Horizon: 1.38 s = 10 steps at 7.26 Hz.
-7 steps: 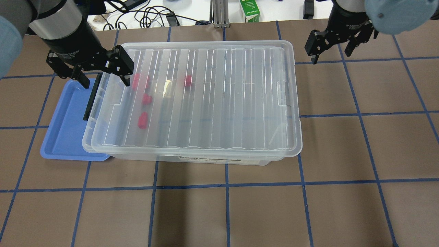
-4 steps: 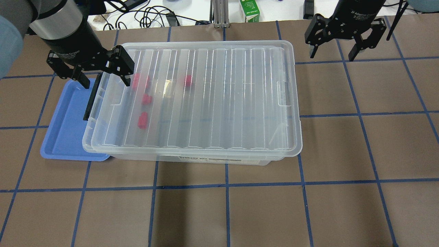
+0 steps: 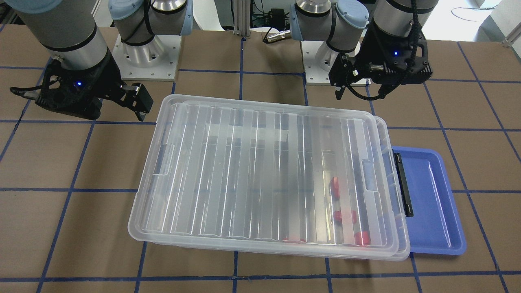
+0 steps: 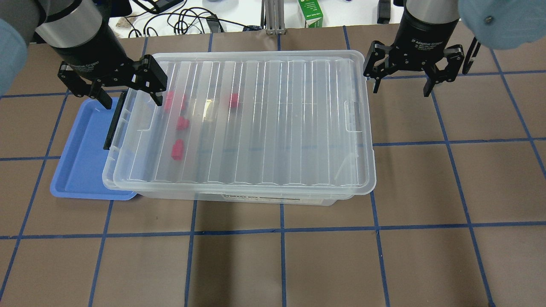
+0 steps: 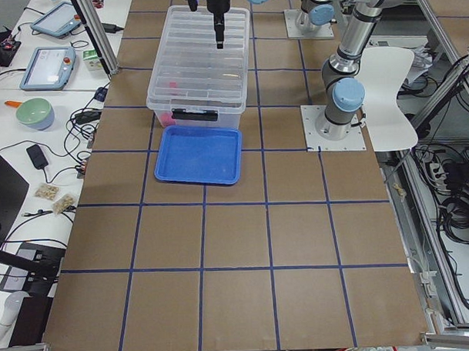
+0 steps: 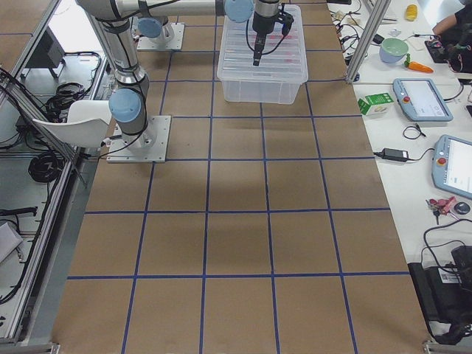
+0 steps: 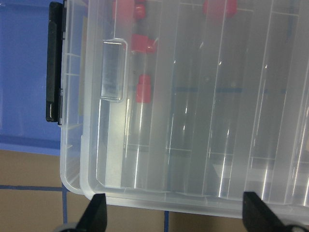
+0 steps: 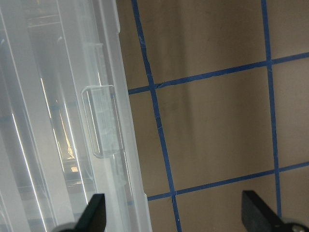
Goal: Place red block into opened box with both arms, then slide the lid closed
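Observation:
Several red blocks (image 4: 182, 123) lie inside the box (image 4: 256, 198) near its left end, seen through the lid (image 4: 273, 119). The ribbed lid covers nearly the whole box and sits a little to the right, so a narrow strip shows by the black bar (image 4: 111, 128). My left gripper (image 4: 131, 100) hangs open over that left end; in the left wrist view a red block (image 7: 143, 89) and the lid's recess (image 7: 113, 70) lie below it. My right gripper (image 4: 401, 90) is open and empty over the table, just off the lid's far right corner.
A blue tray (image 4: 81, 157) lies against the box's left end, partly under it. A green carton (image 4: 310, 13), a metal post (image 4: 273, 17) and cables (image 4: 187, 19) sit past the far table edge. Brown table with blue tape lines stretches in front and to the right.
My right gripper has come toward the box's right end, turning square to it. The left gripper, lid and blocks have stayed put.

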Each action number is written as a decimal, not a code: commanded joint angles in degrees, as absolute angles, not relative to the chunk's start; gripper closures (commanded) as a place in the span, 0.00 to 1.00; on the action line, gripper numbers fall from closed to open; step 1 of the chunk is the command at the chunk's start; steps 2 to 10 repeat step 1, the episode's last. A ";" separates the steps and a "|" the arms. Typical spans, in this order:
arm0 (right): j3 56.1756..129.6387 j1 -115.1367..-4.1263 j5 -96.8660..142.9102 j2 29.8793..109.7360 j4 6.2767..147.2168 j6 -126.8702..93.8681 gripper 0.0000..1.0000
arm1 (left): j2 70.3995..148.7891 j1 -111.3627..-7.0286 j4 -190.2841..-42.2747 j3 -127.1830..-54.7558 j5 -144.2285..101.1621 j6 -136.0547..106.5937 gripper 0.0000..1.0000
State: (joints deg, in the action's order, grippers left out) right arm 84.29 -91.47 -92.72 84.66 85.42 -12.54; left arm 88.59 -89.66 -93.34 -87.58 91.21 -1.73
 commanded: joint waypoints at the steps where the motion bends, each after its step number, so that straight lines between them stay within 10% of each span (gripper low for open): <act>1: 84.38 -90.89 -93.16 84.99 85.52 -12.31 0.00 | 88.59 -89.65 -93.34 -87.54 91.23 -1.76 0.00; 10: 84.38 -90.89 -93.16 84.99 85.52 -12.31 0.00 | 88.59 -89.65 -93.34 -87.54 91.23 -1.76 0.00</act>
